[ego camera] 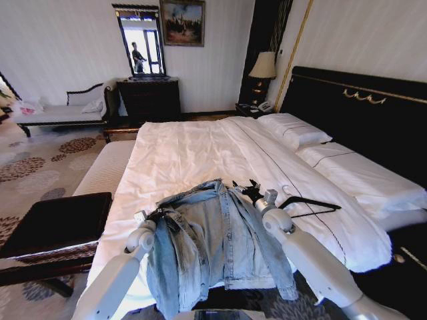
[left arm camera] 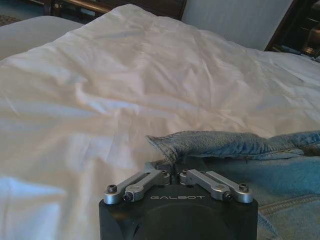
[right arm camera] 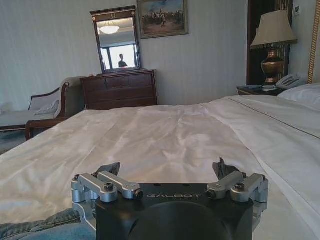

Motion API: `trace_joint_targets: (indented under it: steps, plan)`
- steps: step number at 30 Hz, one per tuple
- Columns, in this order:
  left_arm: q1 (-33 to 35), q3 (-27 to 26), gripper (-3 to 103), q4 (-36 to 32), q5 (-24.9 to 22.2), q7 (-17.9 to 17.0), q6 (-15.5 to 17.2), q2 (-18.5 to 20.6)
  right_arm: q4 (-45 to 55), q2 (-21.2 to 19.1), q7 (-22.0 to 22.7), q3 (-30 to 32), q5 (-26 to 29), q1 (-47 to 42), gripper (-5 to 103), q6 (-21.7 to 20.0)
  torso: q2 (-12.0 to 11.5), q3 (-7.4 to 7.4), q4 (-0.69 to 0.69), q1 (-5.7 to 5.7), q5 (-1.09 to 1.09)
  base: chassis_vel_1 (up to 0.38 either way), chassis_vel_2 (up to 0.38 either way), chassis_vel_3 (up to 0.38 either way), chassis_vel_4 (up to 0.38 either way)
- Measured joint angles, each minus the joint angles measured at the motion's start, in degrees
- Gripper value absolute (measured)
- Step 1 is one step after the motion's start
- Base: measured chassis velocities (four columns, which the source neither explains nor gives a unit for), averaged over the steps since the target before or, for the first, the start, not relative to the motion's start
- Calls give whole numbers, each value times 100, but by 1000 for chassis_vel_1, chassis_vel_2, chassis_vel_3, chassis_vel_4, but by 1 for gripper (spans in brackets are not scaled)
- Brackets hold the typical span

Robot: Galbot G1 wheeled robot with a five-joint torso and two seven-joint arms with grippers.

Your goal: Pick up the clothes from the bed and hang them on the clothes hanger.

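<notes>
Currently, the denim jacket (ego camera: pixel 217 243) is lying on the near side of the bed (ego camera: pixel 193 157), its collar and shoulders resting on the white duvet and its body and sleeves spread toward the near edge. The left gripper (left arm camera: pixel 175 167) is being kept pinched shut on a fold of the jacket's edge, as is seen in the left wrist view, where the denim (left arm camera: pixel 225 145) is bunched just above the closed fingers. The right gripper (right arm camera: pixel 169 172) is being held beside the jacket's other shoulder with its fingers spread wide apart and nothing between them; a bit of denim (right arm camera: pixel 45 225) is being shown just beside it. The black clothes hanger (ego camera: pixel 310 205) is lying flat on the duvet, just beside the right gripper (ego camera: pixel 253 193) and near the pillows (ego camera: pixel 293 130).
</notes>
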Motion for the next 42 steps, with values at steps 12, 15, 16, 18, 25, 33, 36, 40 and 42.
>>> trace_joint_targets:
  steps: [12,15,16,18,25,33,36,40,42]
  plan:
    - [549,-244,43,-1065,803,77,32,123,68,-149,-2,46,-44,-97,100,26,0,0,0,0,0,0,0,0,0]
    - [886,-476,53,-1445,889,79,82,156,64,-232,-31,130,-163,-209,100,81,0,0,0,0,1,0,0,0,0]
    - [1086,-593,58,-1612,907,101,94,172,49,-274,-67,211,-260,-297,100,127,0,0,0,0,0,0,0,0,0]
    - [1414,-767,64,-1819,1015,169,96,180,47,-296,-101,311,-370,-405,100,167,0,0,-2,0,1,0,0,0,0]
    - [2963,-1770,96,-2491,2178,689,-469,-312,222,-132,-209,951,-1065,-1108,100,349,0,-1,2,0,-1,0,0,0,0]
    - [4204,-2433,100,-2701,3519,1549,-1750,-1329,400,326,-482,1964,-2304,-2423,100,876,1,-1,-1,-1,2,0,0,0,0]
    - [4367,-2508,100,-2632,3586,1698,-2013,-1416,573,525,-520,2246,-2501,-2805,100,943,1,-1,-7,-1,0,0,0,0,0]
    - [4824,-2603,100,-2522,3485,1836,-2440,-1551,766,782,-569,2470,-2814,-3182,100,1061,1,0,2,-1,1,0,0,0,0]
    - [4860,-2604,100,-2508,3480,1837,-2489,-1565,783,788,-569,2479,-2833,-3205,100,1065,1,-1,2,-1,0,0,0,0,0]
